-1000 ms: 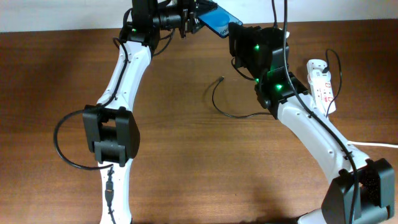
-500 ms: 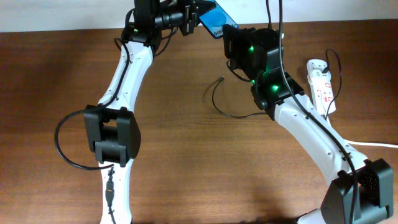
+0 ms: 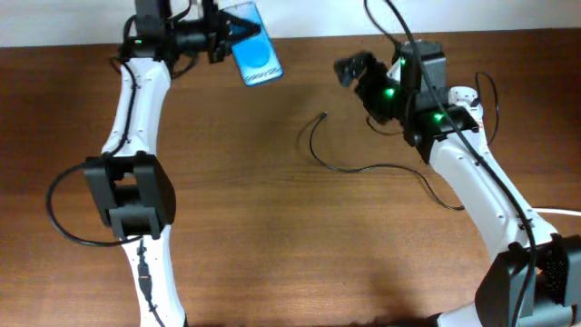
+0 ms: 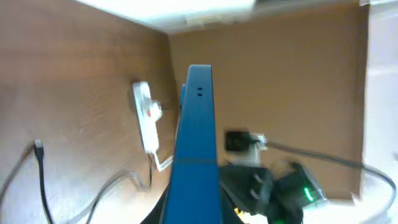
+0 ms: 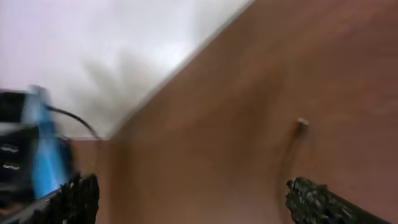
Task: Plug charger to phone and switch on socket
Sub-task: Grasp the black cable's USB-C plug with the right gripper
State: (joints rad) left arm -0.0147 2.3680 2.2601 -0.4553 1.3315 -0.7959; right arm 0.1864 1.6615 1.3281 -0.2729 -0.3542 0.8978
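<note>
Overhead view: the left gripper point(image 3: 225, 34) is at the far side of the tabletop point(image 3: 272, 236), left of the middle. Its jaws are closed on one end of the phone point(image 3: 253, 53). The phone is held up in the air, and its blue screen faces up. From the left wrist view the phone point(image 4: 196, 143) shows edge on, like a thin blue strip.

The charger point(image 3: 363, 168) lies flat on the wood in the middle. It is a thin black cable that bends in a curl. Its small plug tip points to the far side and is well apart from the phone.

The right gripper point(image 3: 356, 71) is at the far side, right of the middle. Its jaws are wide open and hold nothing.

The socket point(image 3: 467, 107) lies at the far right, and only part of it shows there.
</note>
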